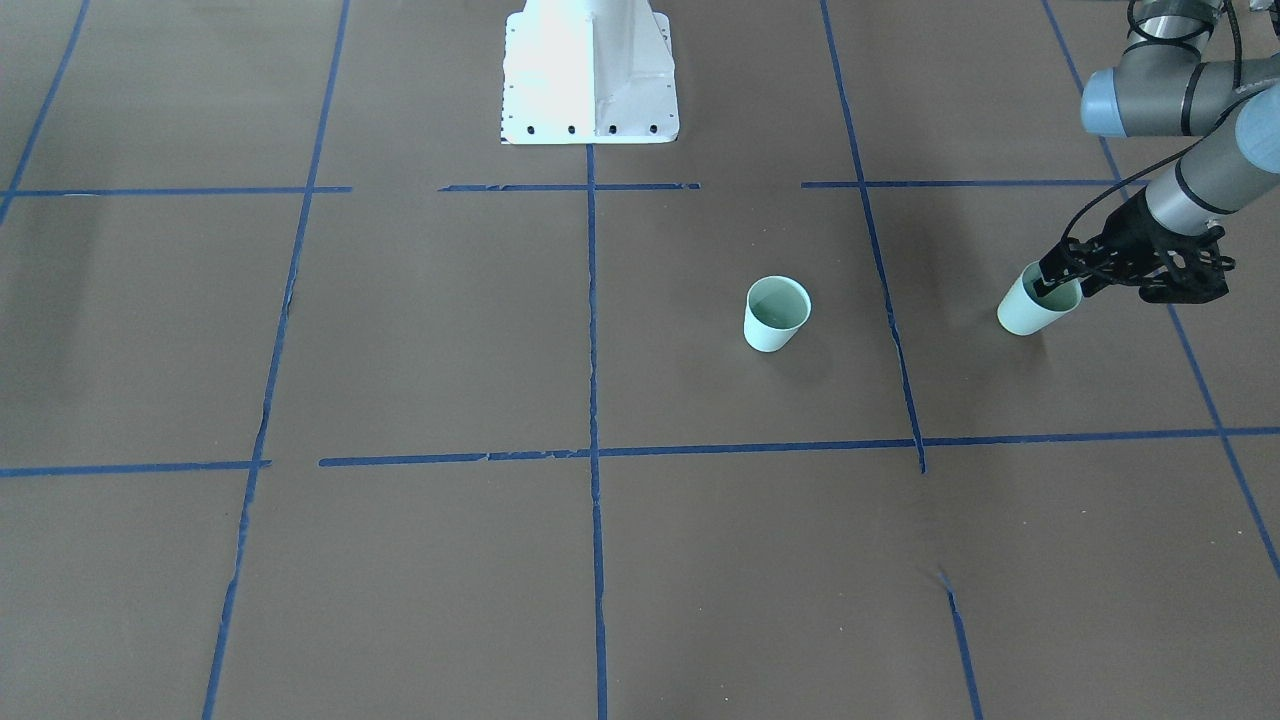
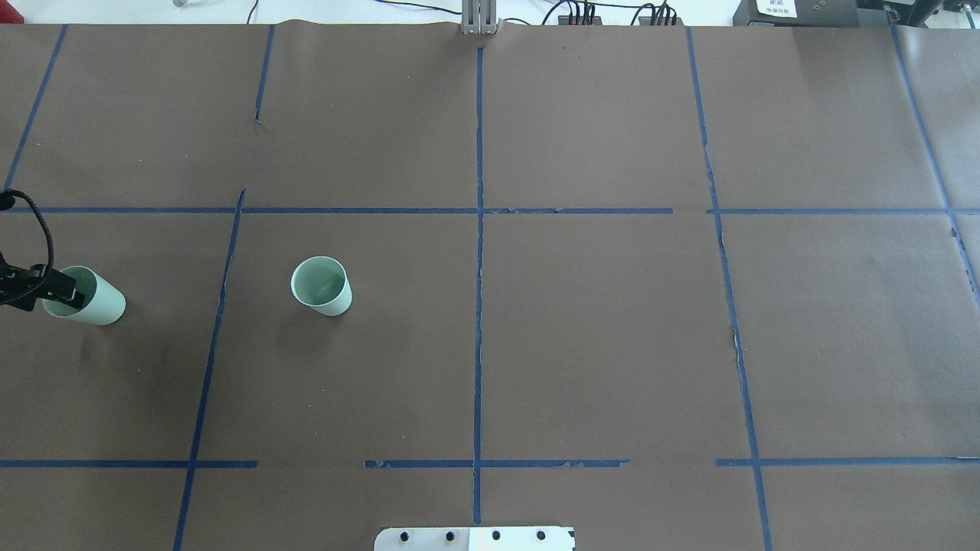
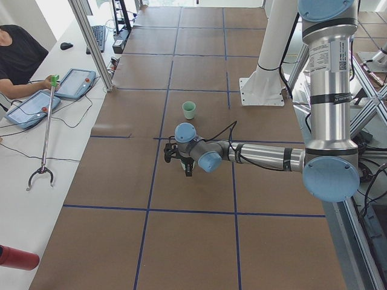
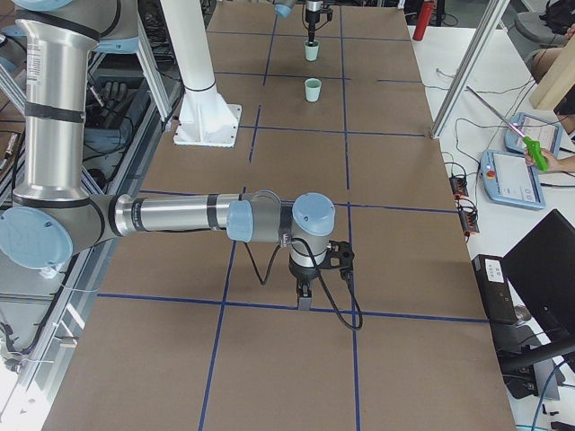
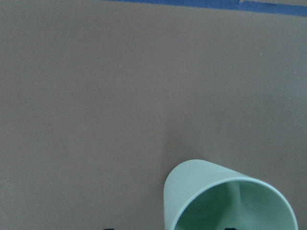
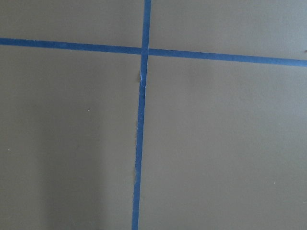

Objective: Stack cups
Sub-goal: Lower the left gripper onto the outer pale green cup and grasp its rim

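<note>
Two pale mint-green cups stand on the brown table. One cup [image 2: 321,285] stands free and upright, also in the front-facing view [image 1: 776,313]. The other cup [image 2: 88,300] is at the top view's left edge, also in the front-facing view [image 1: 1030,308] and low in the left wrist view [image 5: 230,201]. My left gripper [image 2: 65,291] is open and straddles this cup's rim, one finger inside and one outside; it also shows in the front-facing view [image 1: 1062,280]. My right gripper [image 4: 304,301] shows only in the exterior right view, well above the table, so I cannot tell its state.
Blue tape lines [image 2: 478,229] divide the table into squares. The white robot base [image 1: 590,70] stands at the table's robot side. An operator [image 3: 18,60] sits at a side bench with tablets and a grabber tool.
</note>
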Controlling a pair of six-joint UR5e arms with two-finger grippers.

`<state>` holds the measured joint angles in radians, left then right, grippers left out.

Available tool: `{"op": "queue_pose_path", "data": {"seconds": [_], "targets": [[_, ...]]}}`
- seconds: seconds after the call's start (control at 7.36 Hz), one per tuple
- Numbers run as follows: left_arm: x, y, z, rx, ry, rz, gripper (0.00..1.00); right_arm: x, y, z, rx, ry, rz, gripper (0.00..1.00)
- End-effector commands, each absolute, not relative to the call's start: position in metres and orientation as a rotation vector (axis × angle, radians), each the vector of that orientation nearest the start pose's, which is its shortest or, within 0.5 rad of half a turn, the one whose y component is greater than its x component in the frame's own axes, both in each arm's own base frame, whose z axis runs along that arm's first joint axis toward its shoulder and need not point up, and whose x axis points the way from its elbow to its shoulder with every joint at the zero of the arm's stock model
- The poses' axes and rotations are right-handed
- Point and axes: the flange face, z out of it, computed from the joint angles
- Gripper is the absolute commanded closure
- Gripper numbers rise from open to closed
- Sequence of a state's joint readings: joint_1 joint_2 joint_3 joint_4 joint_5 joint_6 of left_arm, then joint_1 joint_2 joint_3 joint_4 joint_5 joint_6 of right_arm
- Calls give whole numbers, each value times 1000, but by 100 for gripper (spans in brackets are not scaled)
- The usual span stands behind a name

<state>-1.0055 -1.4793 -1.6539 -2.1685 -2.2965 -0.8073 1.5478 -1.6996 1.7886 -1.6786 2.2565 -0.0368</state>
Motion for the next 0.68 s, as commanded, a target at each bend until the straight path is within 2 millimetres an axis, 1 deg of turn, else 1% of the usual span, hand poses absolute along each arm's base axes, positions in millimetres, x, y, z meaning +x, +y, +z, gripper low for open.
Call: {"op": "queue_pose_path", "data": {"seconds": [0.0, 0.14, 0.41, 0.54], "targets": [[202, -444, 588, 0, 908, -9, 100, 60, -436, 628, -14, -686, -51, 0], [201, -445, 576, 17, 920, -5, 100, 60, -436, 628, -13, -686, -51, 0], [187, -437, 519, 59, 952, 6, 100, 60, -436, 627, -12, -686, -52, 0], [177, -440, 481, 39, 930, -28, 100, 60, -436, 627, -13, -686, -51, 0]]}}
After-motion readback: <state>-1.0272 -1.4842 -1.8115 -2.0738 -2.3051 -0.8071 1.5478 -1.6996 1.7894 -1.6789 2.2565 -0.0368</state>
